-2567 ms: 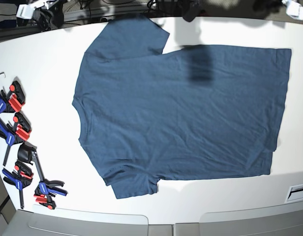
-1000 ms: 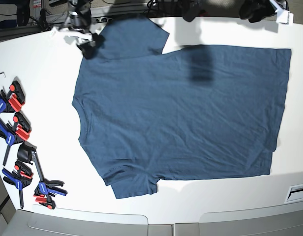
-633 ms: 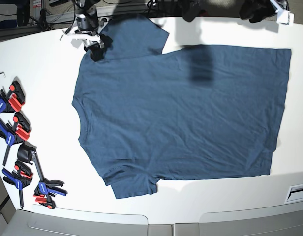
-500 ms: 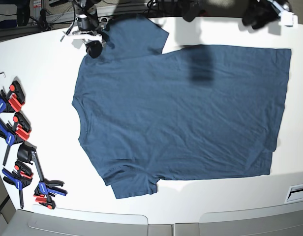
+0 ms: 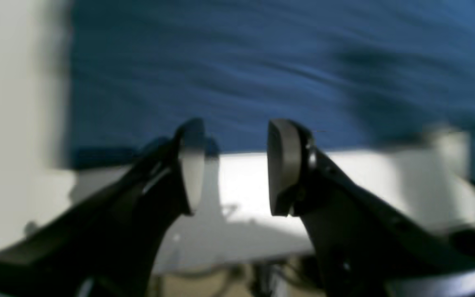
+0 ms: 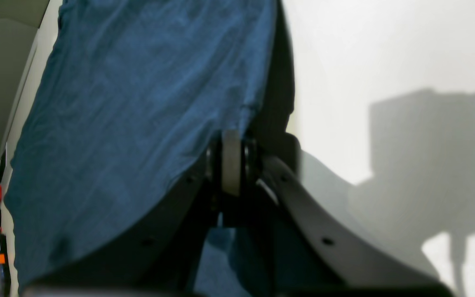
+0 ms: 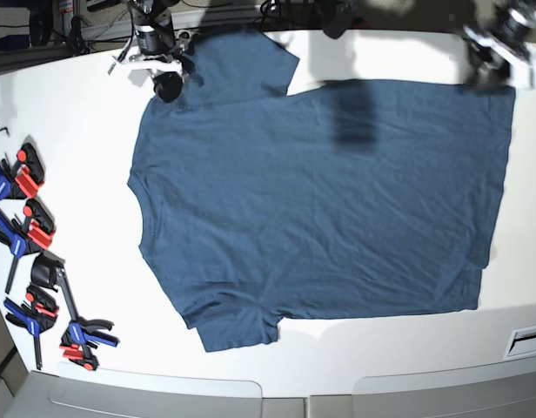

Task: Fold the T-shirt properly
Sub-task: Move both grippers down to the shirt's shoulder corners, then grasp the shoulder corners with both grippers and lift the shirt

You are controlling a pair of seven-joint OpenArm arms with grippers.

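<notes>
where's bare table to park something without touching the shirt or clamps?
Free: the white strip between the T-shirt hem side and the near table edge, and the patch between the collar side and the clamps. Crowded: the far left corner, where the right gripper pinches the shoulder, and the far right corner, where the left gripper hovers open.

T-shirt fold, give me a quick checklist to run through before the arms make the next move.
1. Right claw shut on the T-shirt at the shoulder edge by the far sleeve: ok, cloth sits between the pads.
2. Left claw gripping the hem corner: not ok, jaws stand open with the hem just beyond them.
3. Left claw lined up with the hem: ok, the base view puts it at the far hem corner.
4. Shirt lying flat: ok, only light wrinkles.
5. Clamps apart from the shirt: ok, they lie at the table edge beside the collar.
6. Neck label side: cannot tell.
</notes>
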